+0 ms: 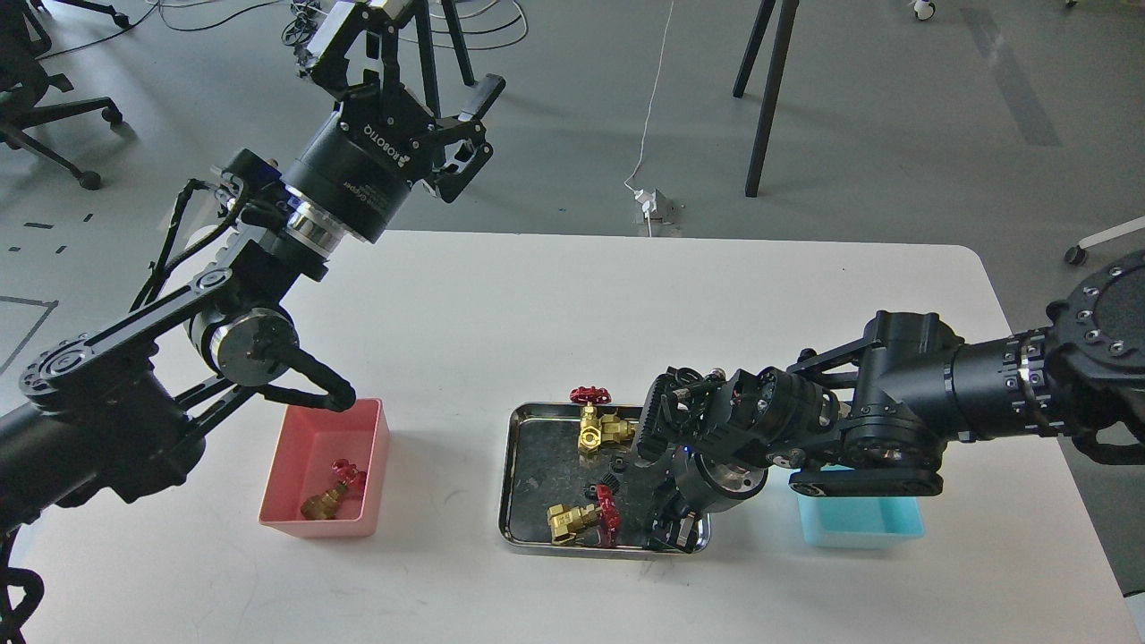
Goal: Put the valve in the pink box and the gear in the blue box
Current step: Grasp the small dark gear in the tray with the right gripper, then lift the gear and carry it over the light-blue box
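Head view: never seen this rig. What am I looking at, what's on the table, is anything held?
This one picture is taken from the robot's own head, looking forward and down at a white table. The two black limbs are its arms. The left gripper is raised above the table's far edge, fingers spread apart, holding nothing. The right gripper points down into the steel tray; it is dark and seen end-on, so whether it is open or grasping something cannot be told.

In the tray lie two brass valves with red handwheels, one at the back and one at the front, plus small black gears. The pink box on the left already holds one valve. The blue box on the right is partly hidden by the arm.
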Robot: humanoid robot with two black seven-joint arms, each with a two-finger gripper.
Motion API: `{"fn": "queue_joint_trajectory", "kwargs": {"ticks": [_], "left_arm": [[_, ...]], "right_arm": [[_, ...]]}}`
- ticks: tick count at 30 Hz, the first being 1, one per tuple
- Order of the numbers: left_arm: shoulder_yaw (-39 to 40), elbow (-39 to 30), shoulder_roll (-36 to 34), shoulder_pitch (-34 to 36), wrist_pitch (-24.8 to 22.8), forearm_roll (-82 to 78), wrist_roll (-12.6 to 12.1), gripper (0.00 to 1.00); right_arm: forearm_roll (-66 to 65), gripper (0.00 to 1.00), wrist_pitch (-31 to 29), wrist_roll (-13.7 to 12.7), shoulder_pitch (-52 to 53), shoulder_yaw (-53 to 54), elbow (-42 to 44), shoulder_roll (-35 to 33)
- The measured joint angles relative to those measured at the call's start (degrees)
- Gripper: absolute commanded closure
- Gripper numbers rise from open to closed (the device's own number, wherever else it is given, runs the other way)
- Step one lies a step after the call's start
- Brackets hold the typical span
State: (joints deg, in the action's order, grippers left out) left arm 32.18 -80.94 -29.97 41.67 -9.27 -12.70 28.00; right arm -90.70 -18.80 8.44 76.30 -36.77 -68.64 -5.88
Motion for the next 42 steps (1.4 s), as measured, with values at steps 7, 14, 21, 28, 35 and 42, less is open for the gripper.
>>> {"fn": "queue_joint_trajectory", "kwargs": {"ticks": [7, 14, 21, 28, 35, 42], "left_arm": [[0.0, 0.0, 0.1, -0.3, -0.1, 0.0, 0.0, 0.06], [0.0, 0.0, 0.2, -0.4, -0.1, 0.0, 0.0, 0.06], [-0.1, 0.0, 0.2, -0.4, -0.2, 0.0, 0.0, 0.06], [-0.1, 0.0, 0.7, -0.5, -0.2, 0.0, 0.0, 0.06], [0.0, 0.0, 2.1, -0.4, -0.2, 0.0, 0.0, 0.06], [0.0, -0.1, 3.5, -0.4, -0.2, 0.0, 0.0, 0.06]], "right_arm": [[0.1, 0.82, 0.0, 0.1, 0.4, 0.0, -0.2, -0.2], [0.1, 0.87, -0.1, 0.2, 0.5, -0.1, -0.3, -0.4], [0.2, 0.89, -0.1, 0.2, 1.2, -0.1, -0.8, -0.8], [1.0, 0.89, -0.1, 0.3, 6.1, 0.8, -4.0, -5.8], [1.1, 0.89, -0.2, 1.4, 10.8, 3.0, -9.2, -20.8], [0.4, 0.88, -0.9, 1.5, 11.1, 1.7, -17.1, -37.3]]}}
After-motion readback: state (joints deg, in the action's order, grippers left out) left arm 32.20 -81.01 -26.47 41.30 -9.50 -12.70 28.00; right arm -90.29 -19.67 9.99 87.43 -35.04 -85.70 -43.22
